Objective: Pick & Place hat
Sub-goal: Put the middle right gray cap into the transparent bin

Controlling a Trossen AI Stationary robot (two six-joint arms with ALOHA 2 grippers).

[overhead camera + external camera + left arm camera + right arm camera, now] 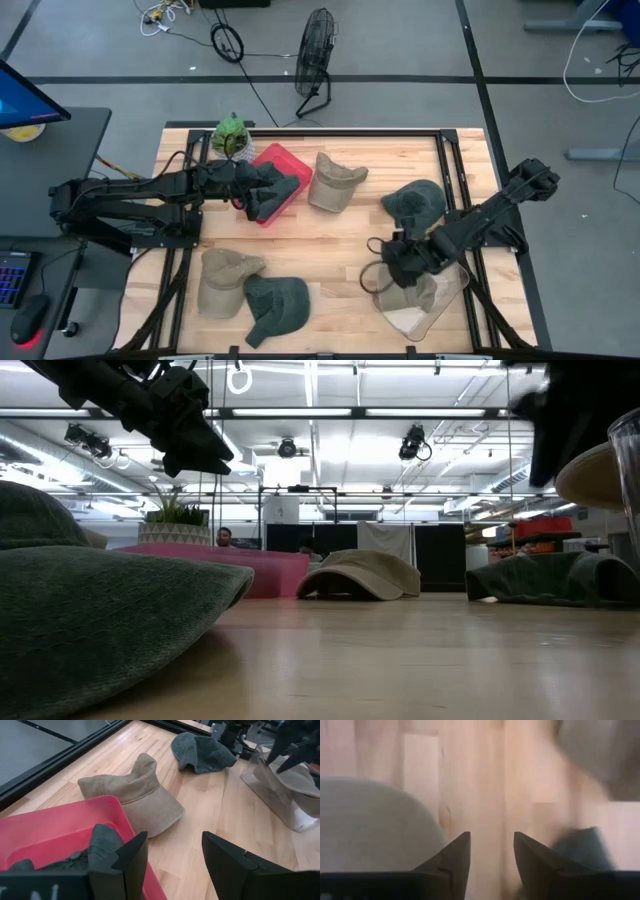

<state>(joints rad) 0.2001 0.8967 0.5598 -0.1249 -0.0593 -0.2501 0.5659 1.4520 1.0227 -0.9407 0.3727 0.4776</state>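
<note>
From my overhead feed, the left gripper hangs over the red bin in the upper middle of the frame, fingers spread apart with nothing between them; a dark green hat lies in the bin just beneath. A tan hat sits just beside the bin's right edge, leaving little room there. The middle of the table is bare wood. The right gripper hovers at lower right beside the clear container, fingers parted and empty. Its wrist picture is blurred, so I can't name the shapes below it.
</note>
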